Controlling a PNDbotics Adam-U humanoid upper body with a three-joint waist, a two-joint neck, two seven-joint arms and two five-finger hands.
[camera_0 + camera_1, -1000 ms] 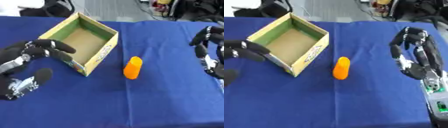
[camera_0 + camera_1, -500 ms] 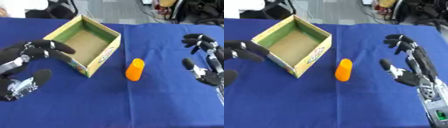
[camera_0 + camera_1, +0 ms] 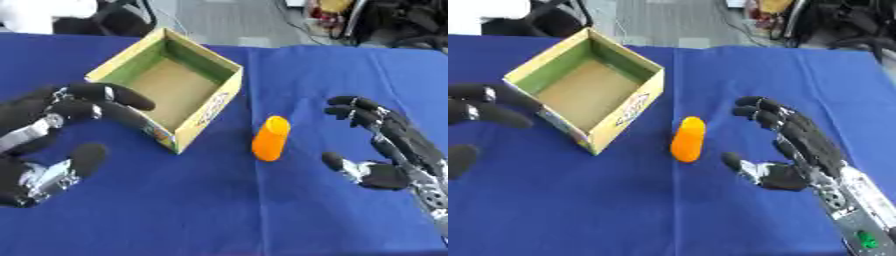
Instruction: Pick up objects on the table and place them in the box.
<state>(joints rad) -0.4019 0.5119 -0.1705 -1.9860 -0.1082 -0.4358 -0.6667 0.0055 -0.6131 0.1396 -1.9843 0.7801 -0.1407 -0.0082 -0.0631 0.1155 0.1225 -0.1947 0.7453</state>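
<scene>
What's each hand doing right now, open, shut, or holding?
Left hand: open, empty, beside the box.
Right hand: open, empty, near the orange object.

Bare blue table [image 3: 219, 210] separates the right hand [image 3: 794, 150], fingers spread, from the orange object [image 3: 270, 138] just to its left; nothing lies between them. The open box [image 3: 171, 87] stands near the object's other side, its near corner toward the left hand [image 3: 52, 135]. The box interior holds nothing visible.
</scene>
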